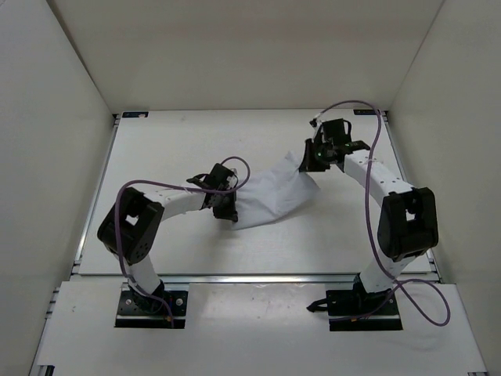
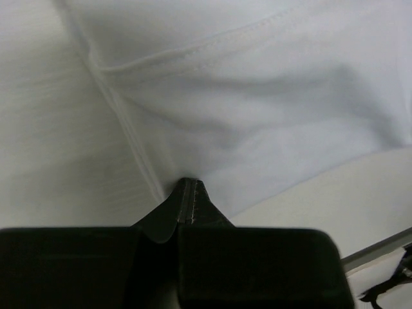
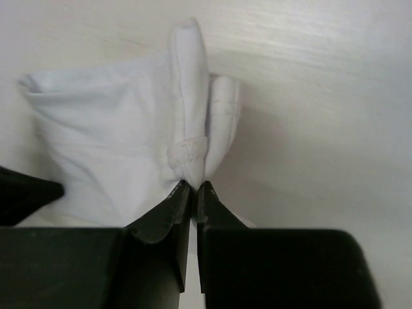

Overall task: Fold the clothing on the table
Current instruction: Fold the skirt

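Note:
The clothing [image 1: 270,197], a thin white fabric piece, lies stretched diagonally across the middle of the table [image 1: 172,141]. My left gripper [image 1: 225,210] is shut on its near-left edge; in the left wrist view the black fingertips [image 2: 182,193] pinch fabric [image 2: 257,109] beside a stitched hem. My right gripper [image 1: 311,163] is shut on the far-right corner. In the right wrist view its jaws stand nearly together, clamping a bunched hem fold [image 3: 190,154] at the gripper tips [image 3: 194,187], with the cloth raised a little there.
White walls [image 1: 63,117] enclose the table on three sides. A silver rail [image 1: 258,277] runs along the near edge, with both arm bases [image 1: 153,301] on the near side of it. Purple cables [image 1: 372,180] loop over each arm.

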You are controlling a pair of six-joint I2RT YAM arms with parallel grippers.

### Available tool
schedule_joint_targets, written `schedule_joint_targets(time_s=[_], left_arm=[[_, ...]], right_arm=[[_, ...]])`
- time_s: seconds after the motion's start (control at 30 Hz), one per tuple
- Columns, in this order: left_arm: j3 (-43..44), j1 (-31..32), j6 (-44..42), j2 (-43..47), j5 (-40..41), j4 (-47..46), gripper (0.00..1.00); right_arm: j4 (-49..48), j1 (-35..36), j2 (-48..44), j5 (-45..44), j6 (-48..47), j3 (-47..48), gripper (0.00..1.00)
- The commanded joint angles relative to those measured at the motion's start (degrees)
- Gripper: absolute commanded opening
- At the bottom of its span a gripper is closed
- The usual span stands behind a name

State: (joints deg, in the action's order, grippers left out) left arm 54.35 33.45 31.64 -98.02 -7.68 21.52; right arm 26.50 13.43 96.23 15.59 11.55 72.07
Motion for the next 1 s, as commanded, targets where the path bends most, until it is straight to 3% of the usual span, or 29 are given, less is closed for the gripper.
schedule_joint_targets(time_s=[0.0, 0.3, 0.6, 0.8, 0.87, 0.93, 0.97], left_arm=[[3.0, 2.3, 2.1, -3.8, -2.8, -1.9, 0.00], [1.3, -0.6, 3.5, -5.5, -6.7, -6.5, 0.00], [-2.8, -2.8, 4.2, -4.3, -10.2, -10.0, 0.00], [-5.0, -4.7, 4.2, -3.2, -11.6, -11.0, 0.00], [-5.5, -5.3, 4.4, -3.2, -11.9, -11.4, 0.00], [-6.0, -5.9, 4.7, -3.1, -12.4, -11.9, 0.00], [-6.1, -5.7, 4.7, -2.6, -12.8, -11.6, 0.00]], right_arm=[[2.2, 4.5, -1.4, 3.0, -0.4, 5.4, 0.00], [-4.6, 18.2, 3.4, 7.2, 9.0, 2.8, 0.00], [-10.1, 22.9, 9.2, 9.5, 13.1, 5.6, 0.00], [-8.1, 25.2, 15.4, 8.8, 13.9, 11.7, 0.00], [-6.6, 25.1, 16.2, 8.5, 14.6, 14.0, 0.10], [-4.7, 24.7, 15.6, 8.8, 14.9, 15.3, 0.37], [-5.0, 24.7, 15.0, 8.8, 15.3, 15.6, 0.45]])
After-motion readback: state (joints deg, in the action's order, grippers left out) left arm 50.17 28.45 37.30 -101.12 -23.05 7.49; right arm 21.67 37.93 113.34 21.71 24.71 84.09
